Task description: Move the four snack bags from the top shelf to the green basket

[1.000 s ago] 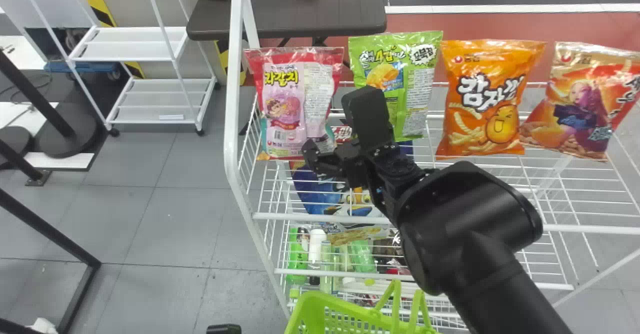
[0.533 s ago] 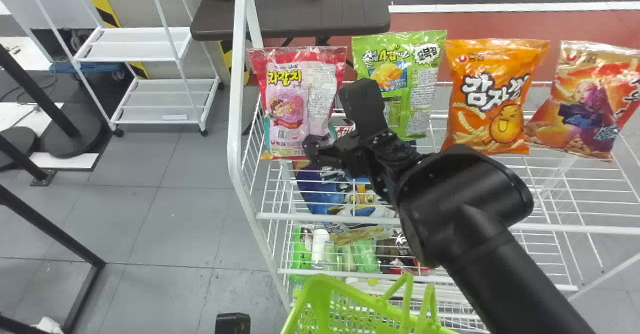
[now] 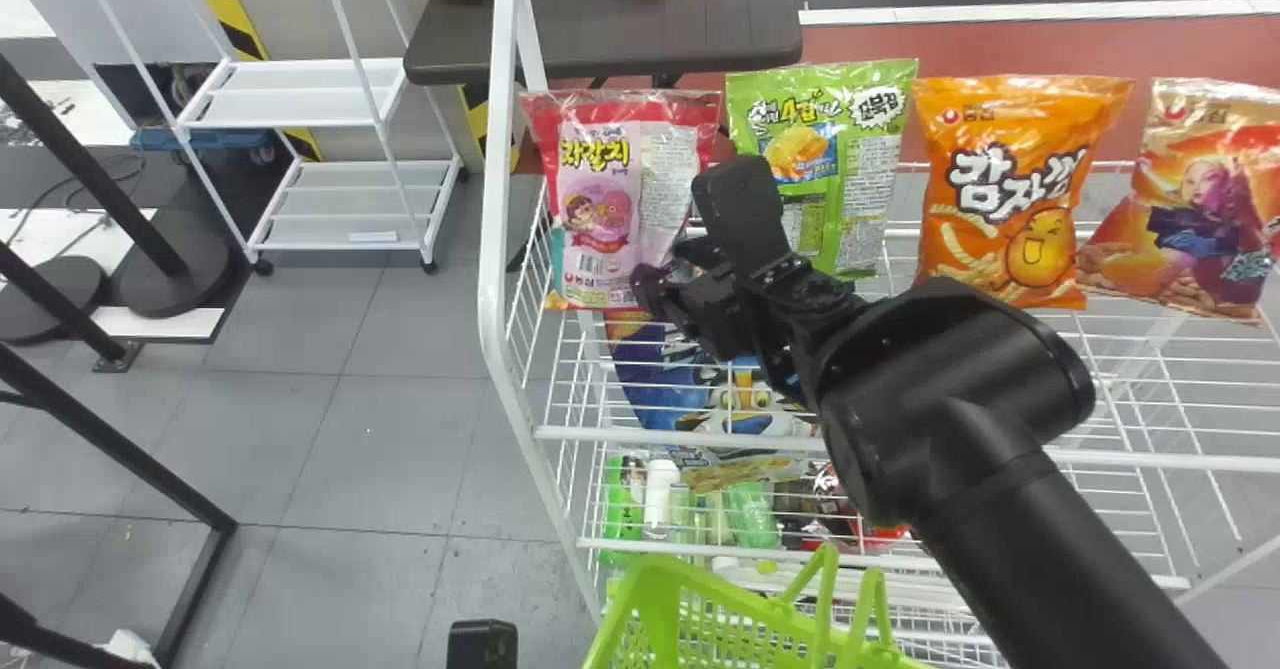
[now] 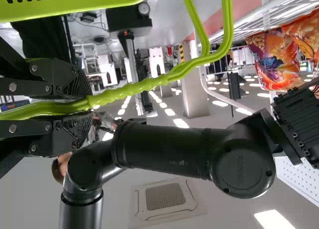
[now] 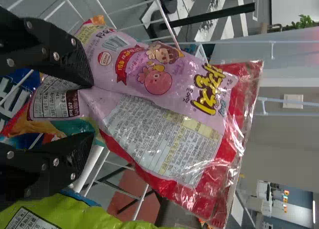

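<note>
My right gripper (image 3: 698, 241) is at the lower right side of the pink-and-red snack bag (image 3: 605, 199), at the rack's left end. In the right wrist view, the right gripper (image 5: 85, 109) stands open, with the lower part of the pink bag (image 5: 159, 104) between its spread fingers. Green (image 3: 825, 179), orange (image 3: 1010, 189) and red-gold (image 3: 1195, 199) bags stand in a row to the right. The green basket (image 3: 650, 614) is at the bottom, beside a black part of my left arm (image 3: 482, 644). In the left wrist view, my left gripper (image 4: 87, 100) is shut on the basket's handle (image 4: 144, 85).
The white wire rack (image 3: 493, 279) has an upright post left of the pink bag. Lower shelves hold a blue bag (image 3: 665, 384) and bottles (image 3: 660, 494). Behind stands a dark table (image 3: 700, 24); a white shelf unit (image 3: 340, 199) is at the back left.
The head view has shifted, so the rack and bags appear farther right. Relative to the pink bag, my right gripper has moved left, closer in. The bags keep their places on the rack.
</note>
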Controlling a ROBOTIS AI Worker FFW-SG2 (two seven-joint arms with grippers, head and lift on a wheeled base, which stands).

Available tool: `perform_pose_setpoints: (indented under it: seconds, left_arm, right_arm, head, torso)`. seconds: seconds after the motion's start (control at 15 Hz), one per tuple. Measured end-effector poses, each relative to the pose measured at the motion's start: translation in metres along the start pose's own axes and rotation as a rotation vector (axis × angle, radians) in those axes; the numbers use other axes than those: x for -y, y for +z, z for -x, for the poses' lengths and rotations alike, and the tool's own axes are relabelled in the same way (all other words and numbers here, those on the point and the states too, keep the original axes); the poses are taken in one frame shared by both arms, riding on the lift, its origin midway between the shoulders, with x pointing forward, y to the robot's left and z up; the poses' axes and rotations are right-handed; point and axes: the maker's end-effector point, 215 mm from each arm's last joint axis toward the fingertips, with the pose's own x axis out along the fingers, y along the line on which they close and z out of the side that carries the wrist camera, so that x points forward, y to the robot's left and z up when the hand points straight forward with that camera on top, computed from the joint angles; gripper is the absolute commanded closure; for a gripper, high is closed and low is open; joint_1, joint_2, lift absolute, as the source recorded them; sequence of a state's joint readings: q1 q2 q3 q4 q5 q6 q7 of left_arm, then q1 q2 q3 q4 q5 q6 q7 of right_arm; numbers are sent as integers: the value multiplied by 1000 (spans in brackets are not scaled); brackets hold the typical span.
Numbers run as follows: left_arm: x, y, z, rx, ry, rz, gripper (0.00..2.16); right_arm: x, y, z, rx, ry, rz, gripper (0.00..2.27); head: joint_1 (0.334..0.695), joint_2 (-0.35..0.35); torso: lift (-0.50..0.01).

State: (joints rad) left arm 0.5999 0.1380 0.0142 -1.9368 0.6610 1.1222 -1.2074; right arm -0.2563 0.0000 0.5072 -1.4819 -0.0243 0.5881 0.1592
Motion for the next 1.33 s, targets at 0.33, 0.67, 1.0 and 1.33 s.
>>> perform_pose_setpoints:
  seconds: [0.33,0.67,1.0,1.33]
  left_arm:
    - [-5,-3,-5,-14,38,-12,988]
    - [-7,-16,-18,-48,93,-39,988]
    - [-8,-17,-23,-41,120,-72,988]
    - [-4,4,-15,20,140,-128,988]
  right_arm:
    - [-43,10,39,34,64,-87,2074]
    - [-50,49,115,138,78,-220,2074]
    - [19,8,229,171,-17,-271,2074]
    - [39,-37,338,131,-49,-345,2074]
  head:
    - [695,150]
    - [695,104]
    - [695,-173]
    - [695,-350]
  torso:
    - [0]
    - [0]
    - [0]
    - [0]
